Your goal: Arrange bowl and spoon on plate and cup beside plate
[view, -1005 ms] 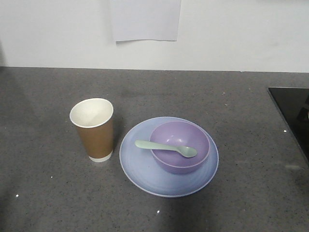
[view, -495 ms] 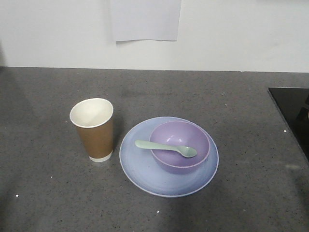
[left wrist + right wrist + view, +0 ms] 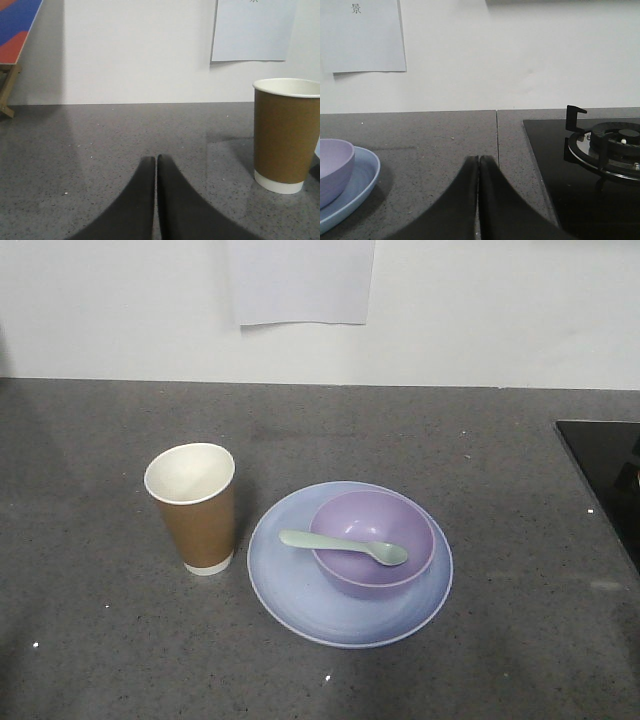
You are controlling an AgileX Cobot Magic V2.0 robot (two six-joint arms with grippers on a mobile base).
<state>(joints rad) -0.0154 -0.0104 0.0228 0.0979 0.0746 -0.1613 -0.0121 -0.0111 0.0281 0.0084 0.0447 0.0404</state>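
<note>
The pale blue plate (image 3: 290, 585) lies on the grey counter with the lavender bowl (image 3: 372, 570) standing on it. The mint-green spoon (image 3: 343, 546) rests across the bowl's rim, its handle pointing left. The brown paper cup (image 3: 194, 507) stands upright just left of the plate. In the left wrist view my left gripper (image 3: 156, 159) is shut and empty, low over the counter, with the cup (image 3: 285, 135) to its right. My right gripper (image 3: 479, 159) is shut and empty too, with the plate (image 3: 355, 187) and bowl (image 3: 332, 167) at its left. Neither gripper shows in the front view.
A black glass hob (image 3: 580, 180) with a burner grate (image 3: 607, 147) lies at the right; its corner (image 3: 605, 470) shows in the front view. A paper sheet (image 3: 300, 280) hangs on the white wall behind. A wooden easel leg (image 3: 7, 92) stands far left.
</note>
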